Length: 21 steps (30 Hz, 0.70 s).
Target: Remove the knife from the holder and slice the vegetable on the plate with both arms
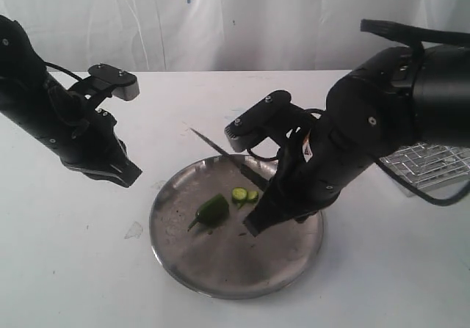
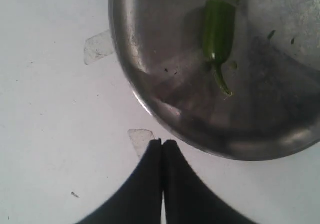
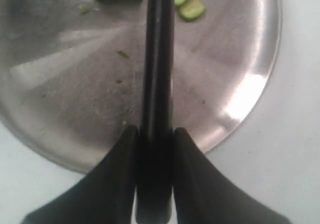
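As knife (image 3: 159,73) crosses plate (image 3: 75,83), slices (image 3: 187,1) lie beside.

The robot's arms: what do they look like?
Both are glossy black. The left arm looks slimmer, with a thin cable and a grey-topped camera block. The right arm looks bulkier, with looping cables and a small orange label. The left hand and right hand each have two tapered black fingers.

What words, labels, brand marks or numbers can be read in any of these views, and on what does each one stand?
Small orange label on the right arm: too small and blurred to read.
knife, plate, holder, left arm: no text, number or brand mark shows in any view.
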Motion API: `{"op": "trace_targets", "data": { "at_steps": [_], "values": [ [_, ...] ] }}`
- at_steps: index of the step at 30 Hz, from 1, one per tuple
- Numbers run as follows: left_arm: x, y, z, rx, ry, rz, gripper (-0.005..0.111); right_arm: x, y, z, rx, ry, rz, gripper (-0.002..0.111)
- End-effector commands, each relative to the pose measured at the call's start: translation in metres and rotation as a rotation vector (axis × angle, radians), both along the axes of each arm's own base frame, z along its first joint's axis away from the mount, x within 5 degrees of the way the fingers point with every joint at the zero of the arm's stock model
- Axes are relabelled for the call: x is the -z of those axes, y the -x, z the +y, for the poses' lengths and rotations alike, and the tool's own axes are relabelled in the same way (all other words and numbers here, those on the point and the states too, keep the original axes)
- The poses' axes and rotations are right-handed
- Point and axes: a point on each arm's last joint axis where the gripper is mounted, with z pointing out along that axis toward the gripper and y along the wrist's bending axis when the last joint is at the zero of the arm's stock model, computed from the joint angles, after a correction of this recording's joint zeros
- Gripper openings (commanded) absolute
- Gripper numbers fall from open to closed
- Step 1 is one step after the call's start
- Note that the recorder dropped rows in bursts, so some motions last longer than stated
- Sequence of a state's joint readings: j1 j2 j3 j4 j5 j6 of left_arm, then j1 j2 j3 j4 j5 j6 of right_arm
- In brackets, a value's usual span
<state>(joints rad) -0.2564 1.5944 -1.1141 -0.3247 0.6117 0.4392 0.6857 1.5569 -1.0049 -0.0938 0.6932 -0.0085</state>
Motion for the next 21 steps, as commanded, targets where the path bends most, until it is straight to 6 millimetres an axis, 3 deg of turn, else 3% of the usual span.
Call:
{"op": "trace_targets", "data": {
  "at_steps": [1, 16, 21],
  "values": [
    [-0.001, 0.001, -0.003, 0.012, 0.014, 0.005, 0.0, 0.021, -0.032, -0.007, 0.166, -0.046, 0.059, 0.0],
    [-0.002, -0.001, -0.004, -0.006, 0.034, -0.013, 0.0, 0.055, -0.034, -0.002, 0.127, 0.02, 0.166, 0.001],
    [-0.002, -0.001, -0.004, -0.004, 0.034, -0.009, 0.0, 0.065, -0.036, -0.001, 0.128, 0.037, 0.187, 0.015]
  ]
}}
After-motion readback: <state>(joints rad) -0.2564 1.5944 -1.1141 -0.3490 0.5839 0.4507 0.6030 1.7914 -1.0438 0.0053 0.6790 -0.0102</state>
